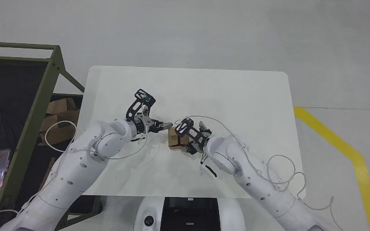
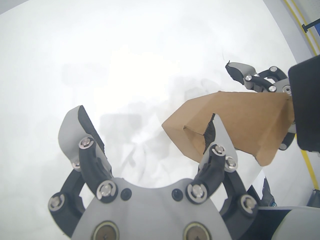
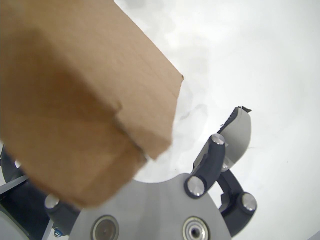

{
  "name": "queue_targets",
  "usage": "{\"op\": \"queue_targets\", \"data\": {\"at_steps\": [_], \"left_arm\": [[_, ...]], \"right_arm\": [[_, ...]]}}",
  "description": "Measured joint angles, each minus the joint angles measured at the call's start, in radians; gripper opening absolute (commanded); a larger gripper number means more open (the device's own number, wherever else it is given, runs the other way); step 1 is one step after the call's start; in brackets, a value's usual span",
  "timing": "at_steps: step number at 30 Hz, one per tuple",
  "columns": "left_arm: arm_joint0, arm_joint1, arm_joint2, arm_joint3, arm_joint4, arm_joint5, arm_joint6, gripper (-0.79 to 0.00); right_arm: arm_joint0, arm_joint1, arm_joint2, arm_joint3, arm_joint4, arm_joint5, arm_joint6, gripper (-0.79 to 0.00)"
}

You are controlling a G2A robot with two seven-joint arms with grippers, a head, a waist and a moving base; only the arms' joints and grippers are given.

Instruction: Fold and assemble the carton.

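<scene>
Left wrist view: left tool (image 2: 147,114) gapes empty beside carton (image 2: 225,111); right tool (image 2: 252,111) spread wide around it.

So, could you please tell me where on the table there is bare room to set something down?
The far strip of the table beyond both arms is bare, as is the side toward the yellow floor line, past the right arm. It is crowded mid-table, where the left gripper and right gripper meet at the carton.

The blurred, edge-cropped carton (image 3: 75,88) hides one of the jaws of the right gripper (image 1: 186,134).
</scene>
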Motion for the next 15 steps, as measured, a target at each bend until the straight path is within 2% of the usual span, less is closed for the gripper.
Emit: {"op": "queue_targets", "data": {"at_steps": [15], "left_arm": [[0.0, -0.009, 0.031, -0.023, 0.111, -0.066, -0.018, 0.0]], "right_arm": [[-0.038, -0.001, 0.051, -0.014, 0.017, 0.035, -0.051, 0.0]]}}
